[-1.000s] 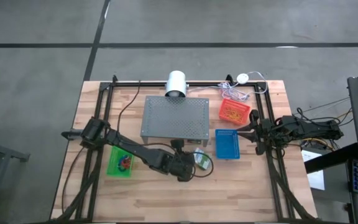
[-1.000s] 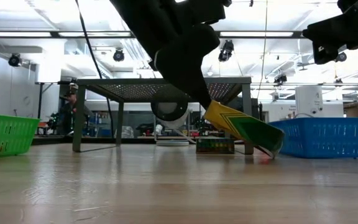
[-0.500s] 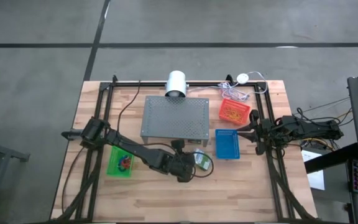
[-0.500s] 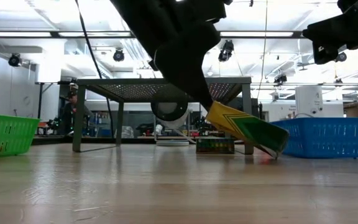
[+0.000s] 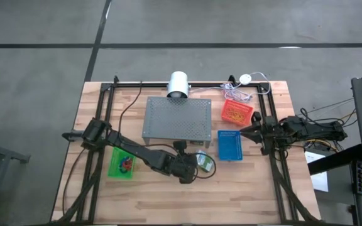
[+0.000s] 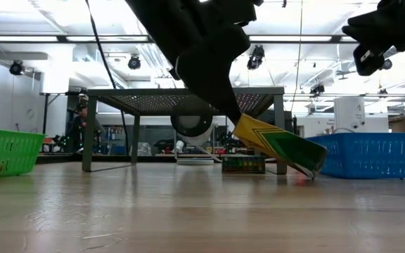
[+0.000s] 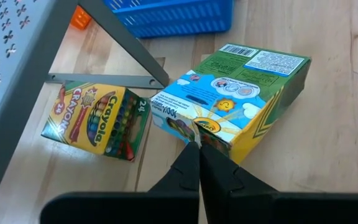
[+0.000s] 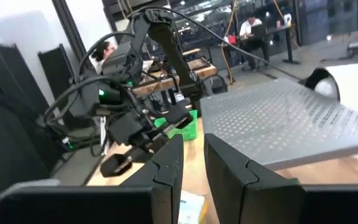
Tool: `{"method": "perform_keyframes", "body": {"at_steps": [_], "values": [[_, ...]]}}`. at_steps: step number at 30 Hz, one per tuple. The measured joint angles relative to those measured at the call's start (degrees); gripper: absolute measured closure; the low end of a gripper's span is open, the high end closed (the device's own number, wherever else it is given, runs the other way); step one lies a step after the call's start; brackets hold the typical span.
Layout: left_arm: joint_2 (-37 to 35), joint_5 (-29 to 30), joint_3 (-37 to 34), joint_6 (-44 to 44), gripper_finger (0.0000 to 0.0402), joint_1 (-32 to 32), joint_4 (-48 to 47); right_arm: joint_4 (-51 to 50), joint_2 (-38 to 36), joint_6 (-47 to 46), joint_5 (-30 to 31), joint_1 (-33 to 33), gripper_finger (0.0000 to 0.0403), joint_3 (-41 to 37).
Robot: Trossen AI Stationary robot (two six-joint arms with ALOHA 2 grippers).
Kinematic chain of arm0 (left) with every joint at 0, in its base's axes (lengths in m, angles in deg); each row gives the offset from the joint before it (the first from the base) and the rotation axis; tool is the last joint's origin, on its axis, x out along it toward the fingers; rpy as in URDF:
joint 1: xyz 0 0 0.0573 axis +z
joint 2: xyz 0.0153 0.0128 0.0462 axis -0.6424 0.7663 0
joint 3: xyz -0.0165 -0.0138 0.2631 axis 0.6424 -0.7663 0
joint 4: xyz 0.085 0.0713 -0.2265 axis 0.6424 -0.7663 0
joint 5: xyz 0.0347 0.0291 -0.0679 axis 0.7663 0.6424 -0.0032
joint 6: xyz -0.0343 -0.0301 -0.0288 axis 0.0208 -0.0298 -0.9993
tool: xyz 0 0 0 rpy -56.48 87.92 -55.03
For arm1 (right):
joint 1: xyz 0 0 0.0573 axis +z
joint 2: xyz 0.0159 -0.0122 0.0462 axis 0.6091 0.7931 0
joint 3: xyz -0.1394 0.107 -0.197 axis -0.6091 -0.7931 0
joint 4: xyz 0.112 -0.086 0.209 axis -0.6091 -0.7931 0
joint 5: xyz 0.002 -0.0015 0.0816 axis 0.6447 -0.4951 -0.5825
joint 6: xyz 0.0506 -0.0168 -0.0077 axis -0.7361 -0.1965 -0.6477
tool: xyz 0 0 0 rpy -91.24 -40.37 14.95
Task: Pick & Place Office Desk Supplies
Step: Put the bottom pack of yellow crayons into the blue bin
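Note:
A green-and-yellow crayon box (image 7: 241, 93) sits tilted on the table just in front of the grey perforated stand (image 5: 178, 118). One end is raised, and its lower end (image 6: 308, 169) rests on the wood. My left gripper (image 7: 197, 144) is shut at the raised end. A second crayon box (image 7: 98, 121), yellow, lies flat under the stand. My right gripper (image 5: 242, 132) hovers at the table's right edge, pointing level toward the stand. Its fingers (image 8: 173, 149) stand slightly apart with nothing between them. My left gripper pinches the edge of the crayon box's raised end (image 7: 194, 132) between its two shut fingertips. It comes slanting down from the table's left. The box hangs tilted from the fingers (image 6: 234, 119), with its far lower end on the table.
A blue basket (image 5: 229, 145) stands right of the tilted box, with a red basket (image 5: 236, 112) behind it. A green basket (image 5: 121, 164) stands at the left under my left arm. The stand's leg (image 7: 123, 46) rises close beside the box. A white cylinder (image 5: 178, 83) sits at the far edge.
My right gripper has rolled a little about the line it points along, staying in place at the right edge. The crayon box keeps its tilt in my left gripper.

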State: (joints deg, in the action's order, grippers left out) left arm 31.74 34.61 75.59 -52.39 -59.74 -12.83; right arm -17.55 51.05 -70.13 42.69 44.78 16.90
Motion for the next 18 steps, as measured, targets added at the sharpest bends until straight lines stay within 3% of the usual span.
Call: {"method": "perform_keyframes", "body": {"at_steps": [6, 12, 18], "values": [[0.0, 0.0, 0.7, 0.5, 0.04, -0.3, -0.3, 3.7, 0.3, -2.9, 0.5, 0.0, 0.0339, 0.0], [0.0, 0.0, 3.8, 6.1, 0.04, -1.4, -0.3, 8.1, 1.5, 1.2, 0.3, 0.0, 0.0339, 0.0], [0.0, 0.6, 4.6, 9.9, 0.04, -2.0, -0.3, 6.1, 3.1, -0.5, -0.1, 0.0, 0.0339, 0.0]]}}
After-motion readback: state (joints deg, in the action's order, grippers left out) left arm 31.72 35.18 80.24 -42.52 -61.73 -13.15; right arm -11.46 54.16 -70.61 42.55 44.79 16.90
